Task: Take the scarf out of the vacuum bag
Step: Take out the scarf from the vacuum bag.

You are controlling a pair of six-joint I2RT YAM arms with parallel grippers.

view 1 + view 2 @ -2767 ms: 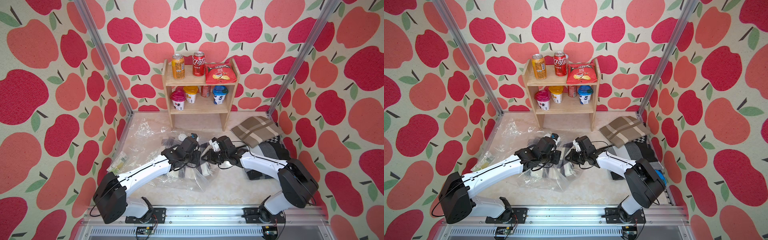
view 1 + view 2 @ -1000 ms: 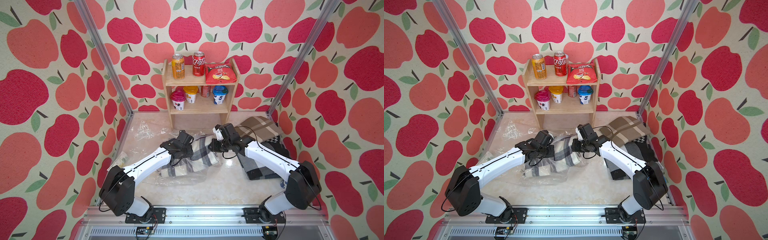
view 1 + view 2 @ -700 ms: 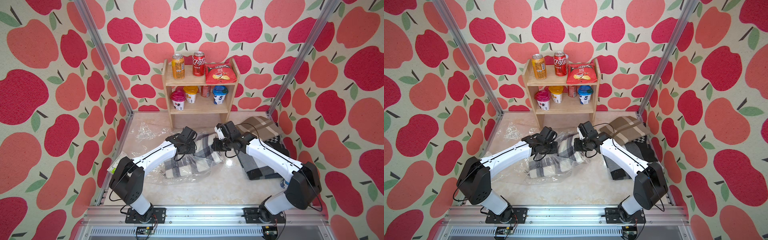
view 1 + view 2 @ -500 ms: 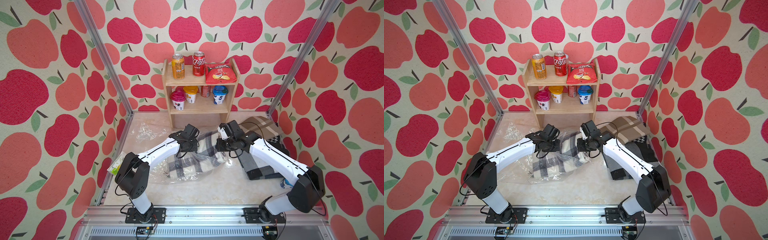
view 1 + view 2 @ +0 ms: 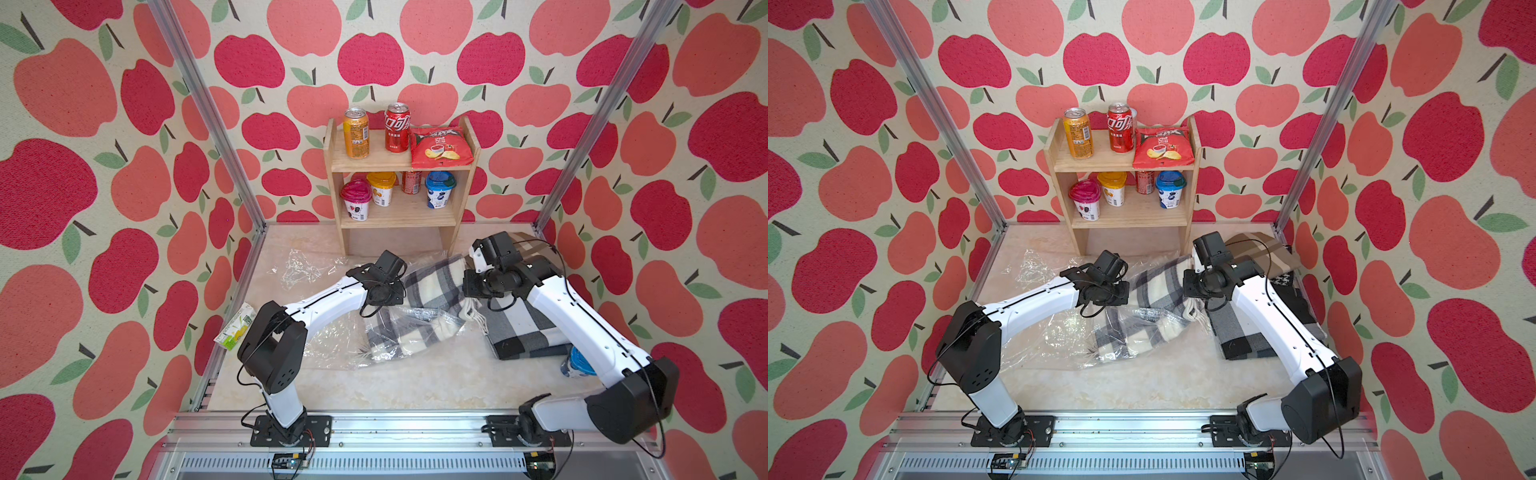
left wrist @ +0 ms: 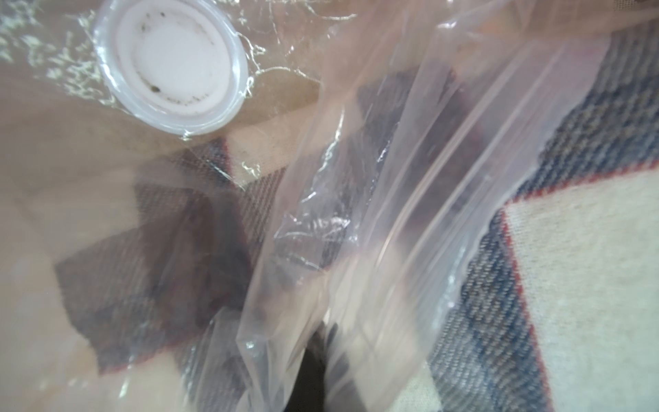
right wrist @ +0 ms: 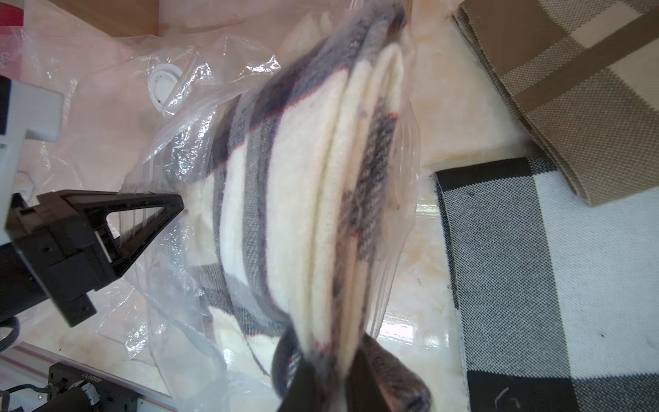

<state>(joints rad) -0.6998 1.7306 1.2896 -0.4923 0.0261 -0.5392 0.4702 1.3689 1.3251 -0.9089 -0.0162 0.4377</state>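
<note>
While the vacuum bag (image 5: 332,340) is being anchored by the left gripper (image 7: 174,208), pressed together on plastic near its mouth, the scarf (image 5: 432,291) is being pinched at its folded end by the right gripper (image 7: 335,378) for pulling free; it is lying mid-table, half bagged.

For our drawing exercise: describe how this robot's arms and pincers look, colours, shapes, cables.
The left arm and right arm have white link shells between bulky black joint housings, with thin black cables looping at the wrists. Each stands on a black base plate bolted to a silver rail. The left pincer has black triangular fingers with slotted ribs; the right pincer is black too.
</note>
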